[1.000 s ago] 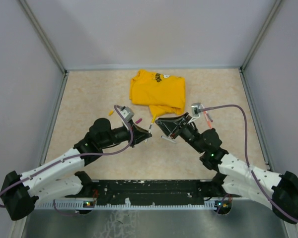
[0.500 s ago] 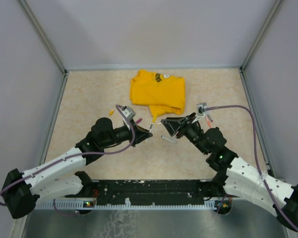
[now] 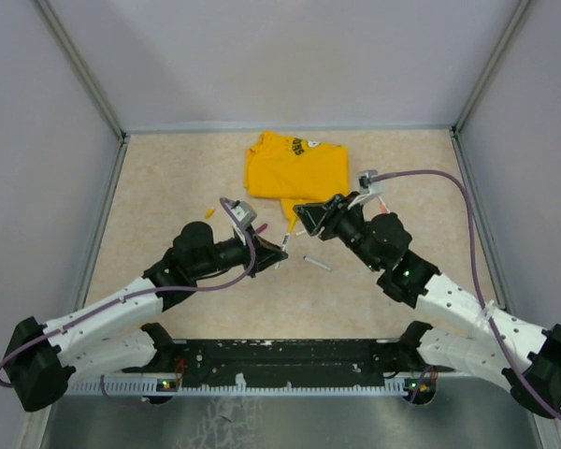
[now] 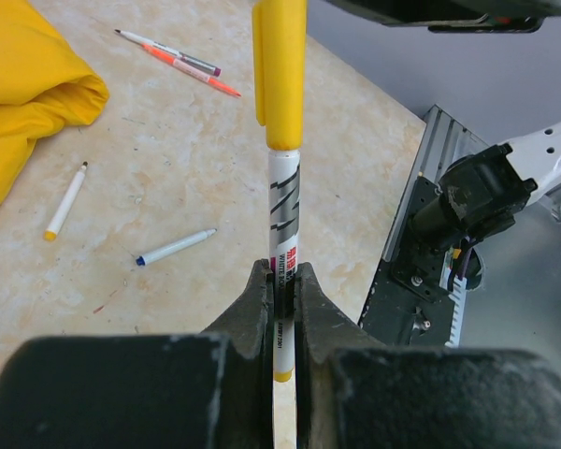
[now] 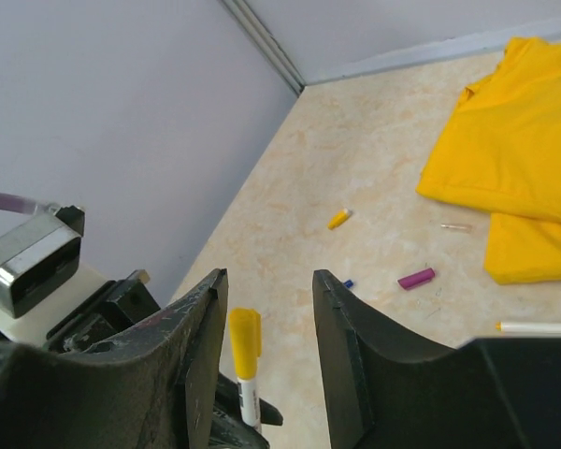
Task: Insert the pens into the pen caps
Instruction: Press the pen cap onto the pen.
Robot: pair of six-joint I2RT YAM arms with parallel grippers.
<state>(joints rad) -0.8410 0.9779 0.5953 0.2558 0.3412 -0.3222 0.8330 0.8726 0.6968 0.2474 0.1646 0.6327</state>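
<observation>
- The left gripper (image 4: 280, 281) is clamping a white-barrelled pen (image 4: 282, 210) low on its barrel, with the jaws narrowed tight against it.
- A yellow cap (image 4: 279, 75) is covering the pen's far end. The cap's top is running out of the left wrist frame, and the tip under it is hidden.
- In the top view the held pen is small but can be made out between the two grippers.
- The pen's long axis is running straight out from the left jaws, with the capped end pointing away towards the right arm.
- The right gripper (image 5: 269, 281) is standing part open and holding nothing. The yellow cap is showing in the gap between its fingers.
- A yellow-ended pen (image 4: 65, 201) and a blue-tipped pen (image 4: 176, 247) are lying flat near the yellow T-shirt (image 4: 28, 94).
- Two further pens (image 4: 173, 52) are lying side by side farther off.
- An orange-yellow cap (image 5: 338, 219) and a magenta cap (image 5: 416, 278) are lying loose. A blue cap (image 5: 348, 282) is partly hidden behind a right finger.
- The table (image 3: 168, 178) is showing a beige mottled surface, and pale grey walls (image 3: 290, 56) are enclosing it on three sides.
</observation>
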